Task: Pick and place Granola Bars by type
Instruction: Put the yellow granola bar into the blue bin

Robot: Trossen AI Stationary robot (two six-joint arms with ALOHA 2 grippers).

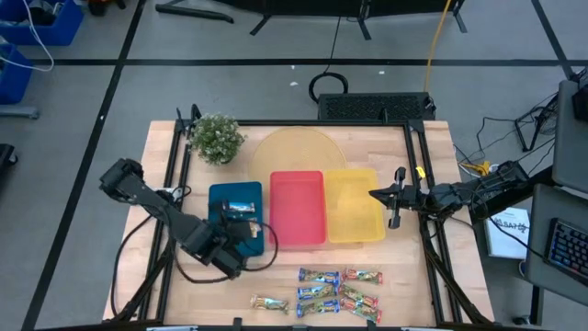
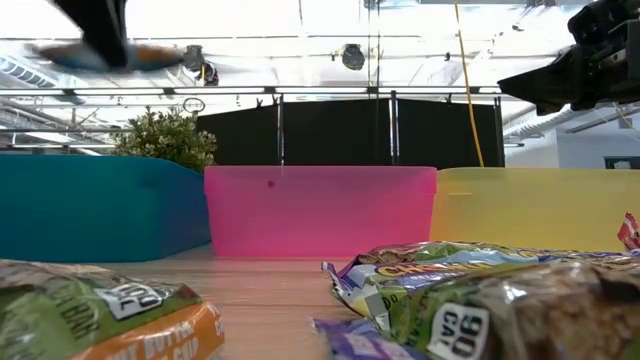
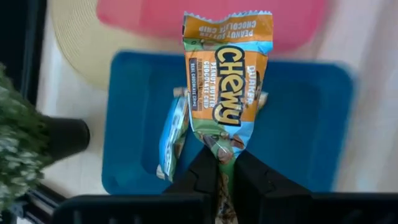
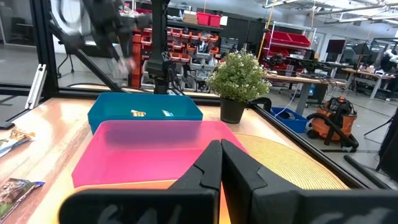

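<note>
Left tool (image 3: 219, 180) pinching orange-and-green Chewy bar (image 3: 227, 87), crinkly wrapper, over blue tray (image 3: 305, 124)

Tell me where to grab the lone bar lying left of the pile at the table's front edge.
Take the lone bar across its narrow middle, from straight above. It lies flat, long axis left to right, apart from the pile, so fingers can drop on both long sides.

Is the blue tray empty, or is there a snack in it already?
Not empty. A bar in a blue wrapper lies in the blue tray, while the left gripper holds an orange-and-green bar above it.
</note>
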